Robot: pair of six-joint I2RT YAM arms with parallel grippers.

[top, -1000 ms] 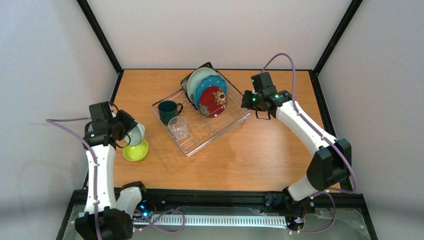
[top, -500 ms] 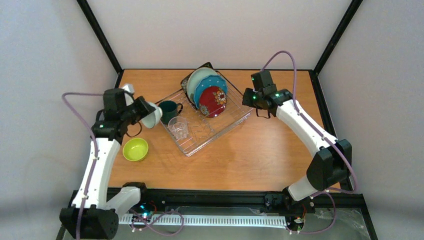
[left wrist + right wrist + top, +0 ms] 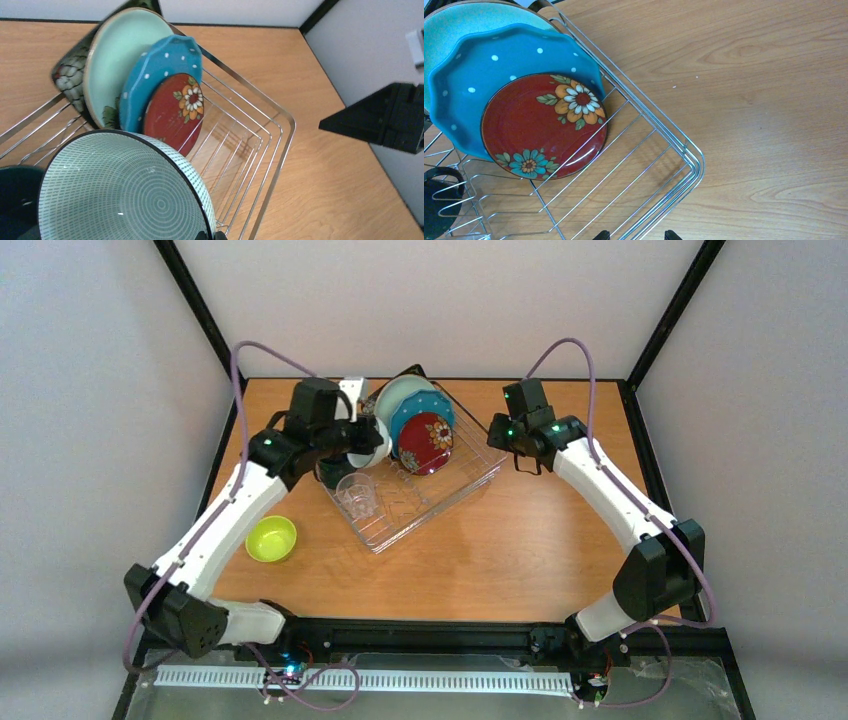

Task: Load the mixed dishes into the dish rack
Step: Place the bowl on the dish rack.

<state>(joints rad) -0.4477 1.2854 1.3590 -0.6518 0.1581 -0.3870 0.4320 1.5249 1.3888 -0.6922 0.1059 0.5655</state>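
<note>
My left gripper (image 3: 210, 235) is shut on the rim of the mint bowl (image 3: 120, 195), which hangs tilted over the dish rack (image 3: 280, 145), just in front of the plates. Four plates stand on edge in the rack: black square (image 3: 70, 75), pale mint (image 3: 120, 50), blue dotted (image 3: 155, 70) and small red floral (image 3: 175, 110). The dark green mug (image 3: 15, 200) sits in the rack under the bowl. The clear glass cup (image 3: 357, 495) stands in the rack's near part. My right gripper (image 3: 635, 235) is open above the rack's right corner (image 3: 694, 160), holding nothing.
The yellow-green bowl (image 3: 271, 538) sits on the wooden table (image 3: 560, 550) left of the rack, near the left arm's elbow. Black frame posts border the table at the back corners. The rack's right half holds bare wire.
The left arm has swung from over the yellow-green bowl to the right and back, carrying the mint bowl over the rack. The right arm has hardly moved.
</note>
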